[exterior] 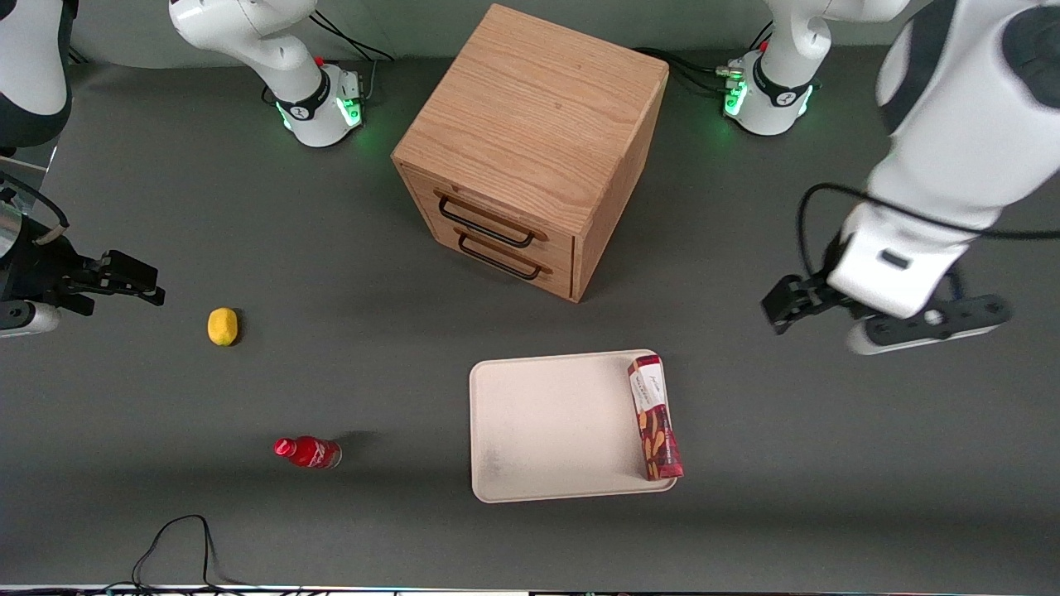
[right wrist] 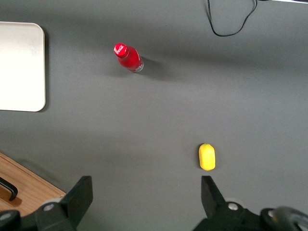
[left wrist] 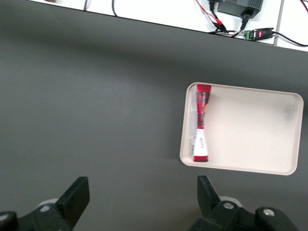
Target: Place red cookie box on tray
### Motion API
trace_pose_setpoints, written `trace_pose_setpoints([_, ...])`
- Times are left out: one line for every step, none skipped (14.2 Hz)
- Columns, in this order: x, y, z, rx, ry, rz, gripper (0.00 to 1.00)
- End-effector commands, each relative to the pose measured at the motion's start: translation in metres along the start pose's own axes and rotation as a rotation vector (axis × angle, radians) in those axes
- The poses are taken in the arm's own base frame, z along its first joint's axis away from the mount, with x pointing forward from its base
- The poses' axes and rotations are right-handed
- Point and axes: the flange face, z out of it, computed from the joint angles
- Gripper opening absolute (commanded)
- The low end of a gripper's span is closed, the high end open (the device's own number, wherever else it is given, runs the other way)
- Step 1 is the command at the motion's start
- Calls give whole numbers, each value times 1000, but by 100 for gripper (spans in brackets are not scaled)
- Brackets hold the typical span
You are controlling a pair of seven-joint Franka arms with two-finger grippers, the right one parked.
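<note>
Red cookie box [exterior: 655,418] lies on tray [exterior: 546,430] at its rim; my end effector [left wrist: 139,197], wide & empty, hovers apart. Bump could tip box off.

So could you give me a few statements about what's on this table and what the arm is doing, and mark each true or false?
1. The red cookie box lies on the tray, along one edge. True.
2. The gripper is clamped on the box. False: its jaws are open and empty, up above the table away from the tray.
3. The wooden drawer cabinet has a drawer pulled open. False: both are shut.
4. A yellow lemon lies toward the parked arm's end. True.
5. The small red bottle is on the tray. False: it's on the table.
</note>
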Motion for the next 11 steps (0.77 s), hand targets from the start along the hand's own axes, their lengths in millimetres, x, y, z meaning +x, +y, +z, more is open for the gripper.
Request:
trace_pose_setpoints([8,-37,4,-2,-26,36,100])
trace_pose_setpoints([16,-58,5,1,-26,41,100])
trace_pose_setpoints([24,-80,5,5,-24,52,100])
trace_pose_setpoints([30,-102,3,8,-21,64,100])
trace_pose_setpoints([33,-127,-1,-2,-20,77,100])
trace_pose_setpoints([32,-145,-2,-14,-24,102,100])
trace_pose_setpoints([26,-159,-2,-21,-26,113,100])
trace_pose_setpoints([19,-173,-2,-19,-18,107,100])
trace_pose_setpoints([9,-181,1,-19,0,107,100])
trace_pose_setpoints([-1,-187,3,-19,30,104,100])
trace_pose_setpoints([-12,-189,7,-17,32,104,100])
